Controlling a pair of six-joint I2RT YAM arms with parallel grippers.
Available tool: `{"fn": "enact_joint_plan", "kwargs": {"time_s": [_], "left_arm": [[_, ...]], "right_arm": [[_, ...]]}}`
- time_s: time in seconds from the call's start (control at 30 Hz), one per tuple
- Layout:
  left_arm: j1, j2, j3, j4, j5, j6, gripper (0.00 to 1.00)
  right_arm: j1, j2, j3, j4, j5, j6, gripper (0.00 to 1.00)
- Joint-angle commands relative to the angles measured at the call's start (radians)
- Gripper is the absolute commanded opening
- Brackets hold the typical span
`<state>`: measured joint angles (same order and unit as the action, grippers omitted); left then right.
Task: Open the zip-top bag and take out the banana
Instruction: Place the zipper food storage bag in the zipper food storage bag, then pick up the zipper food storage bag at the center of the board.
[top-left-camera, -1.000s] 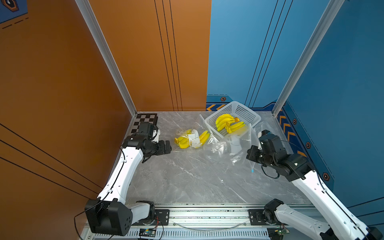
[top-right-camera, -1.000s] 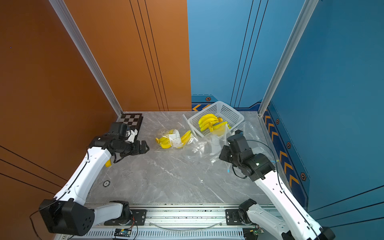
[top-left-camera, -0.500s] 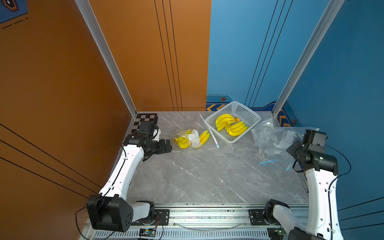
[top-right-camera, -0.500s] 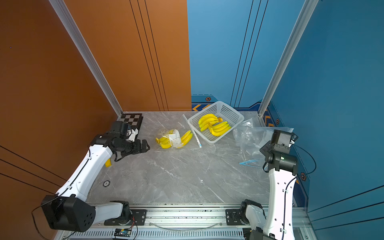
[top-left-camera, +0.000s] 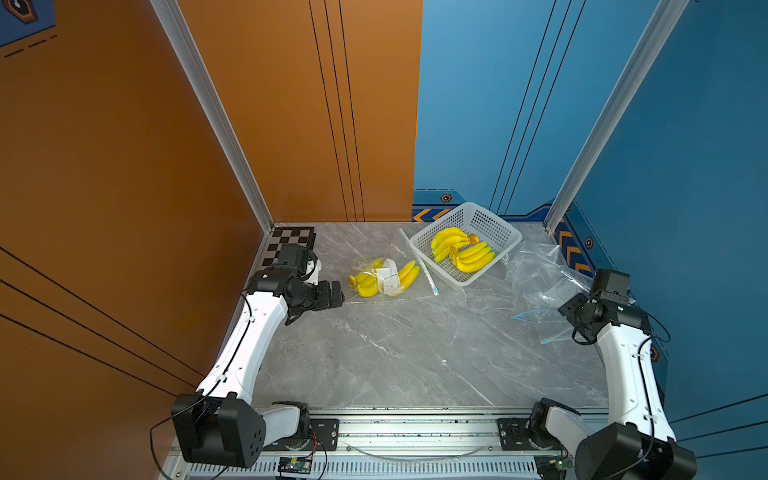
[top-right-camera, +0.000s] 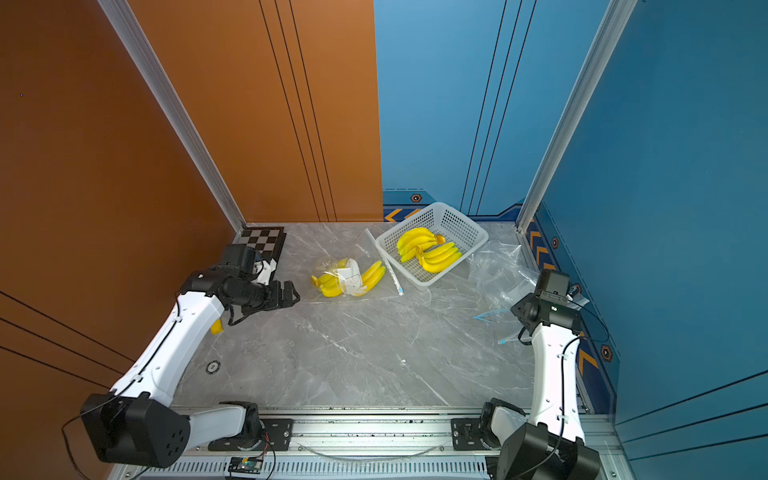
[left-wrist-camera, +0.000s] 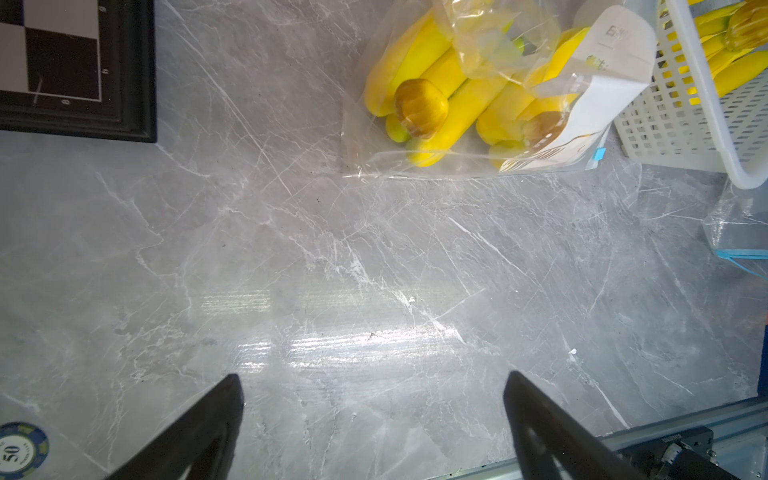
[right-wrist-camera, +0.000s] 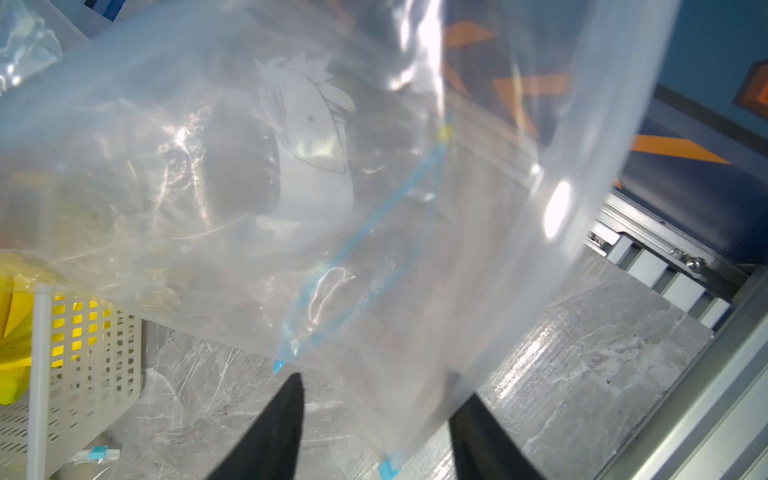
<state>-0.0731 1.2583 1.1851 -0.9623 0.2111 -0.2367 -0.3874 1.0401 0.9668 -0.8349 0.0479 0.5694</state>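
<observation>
The zip-top bag (top-left-camera: 384, 277) (top-right-camera: 348, 279) lies flat on the grey table left of the basket, with yellow bananas (left-wrist-camera: 432, 108) and a white card inside. Its zip edge runs along the basket side. My left gripper (top-left-camera: 337, 293) (top-right-camera: 291, 296) (left-wrist-camera: 374, 386) hovers open just left of the bag, with nothing between its fingers. My right gripper (right-wrist-camera: 380, 382) is at the table's right edge with its jaws apart. The corner of an empty clear bag (top-left-camera: 538, 282) (right-wrist-camera: 291, 174) hangs loose between them. In both top views its fingers are hidden under the wrist.
A white basket (top-left-camera: 510, 240) (top-right-camera: 478, 242) at the back holds two banana bunches. A checkerboard (top-left-camera: 293, 243) lies in the back left corner. A poker chip (top-right-camera: 212, 367) sits by the left arm. The blue wall stands close beside the right arm.
The right arm has swung from the table's middle to the right edge, dragging the empty bag along, and its jaws have come apart. The left gripper has barely moved.
</observation>
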Motion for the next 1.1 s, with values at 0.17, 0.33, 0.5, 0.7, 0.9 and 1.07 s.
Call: {"fn": "enact_joint_plan", "kwargs": {"time_s": [0.17, 0.33, 0.5, 0.7, 0.9, 1.07], "left_arm": [[-0.005, 0.006, 0.02, -0.016, 0.025, -0.006, 0.98], [-0.007, 0.007, 0.024, -0.014, 0.021, -0.007, 0.98], [-0.008, 0.022, 0.039, -0.012, 0.027, -0.012, 0.98], [-0.02, 0.045, 0.049, 0.002, 0.054, -0.041, 0.98], [-0.032, 0.104, 0.067, 0.08, 0.142, -0.115, 0.98], [-0.048, 0.19, 0.115, 0.151, 0.136, -0.142, 0.98]], "right_arm": [[-0.007, -0.114, 0.132, -0.229, 0.095, 0.046, 0.81], [-0.003, -0.2, 0.183, -0.341, 0.189, 0.085, 0.82], [0.097, -0.198, 0.303, -0.328, 0.15, 0.045, 0.82], [0.612, 0.044, 0.468, -0.274, 0.091, 0.022, 0.82], [0.893, 0.235, 0.425, 0.042, -0.103, 0.094, 0.81], [0.939, 0.427, 0.486, 0.093, -0.203, 0.067, 0.81]]}}
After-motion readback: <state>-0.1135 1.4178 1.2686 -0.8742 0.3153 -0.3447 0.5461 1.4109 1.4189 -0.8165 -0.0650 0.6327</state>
